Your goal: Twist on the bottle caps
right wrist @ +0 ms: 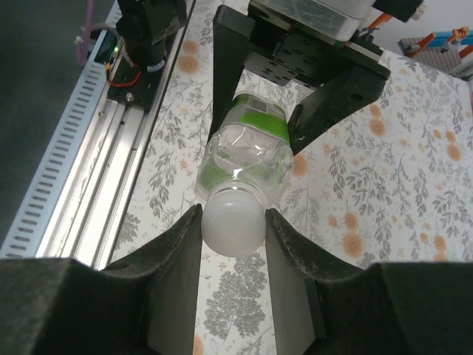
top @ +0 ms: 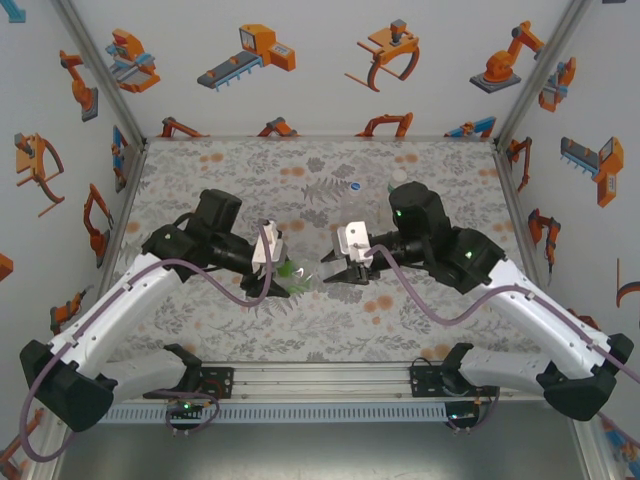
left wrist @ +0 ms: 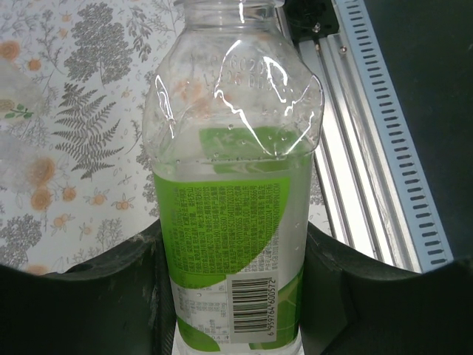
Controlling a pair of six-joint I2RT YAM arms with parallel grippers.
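- Clamping a clear bottle (left wrist: 229, 222) by its green-and-white labelled body with the left pincer (right wrist: 260, 140), pressing one dark finger (left wrist: 103, 303) against each side of the label
- Letting the bottle's clear shoulder and neck reach out past the left pincer's fingertips, with the barcode end sitting back between the fingers
- Holding the bottle above the flowered table (top: 330, 330), lying roughly level, pointing neck-first from the left pincer toward the right pincer (right wrist: 233, 220)
- Squeezing a whitish cap (right wrist: 232, 233) between the right pincer's two pads, touching it on both sides right at the fingertips
- Meeting the bottle's mouth with that cap, directly ahead of the right pincer and in line with the left one; not possible to tell how far down the thread it is sitting
- Facing the two pincers tip to tip, near each other, with the bottle's bare upper part and the cap between them
- Leaving a blue cap (top: 353, 186) on top of another clear bottle standing on the table well beyond the right pincer, apart from both sets of fingers
- Working beside the metal rail (left wrist: 355, 148), running off to the right of the left pincer and off to the left of the right pincer in the wrist views
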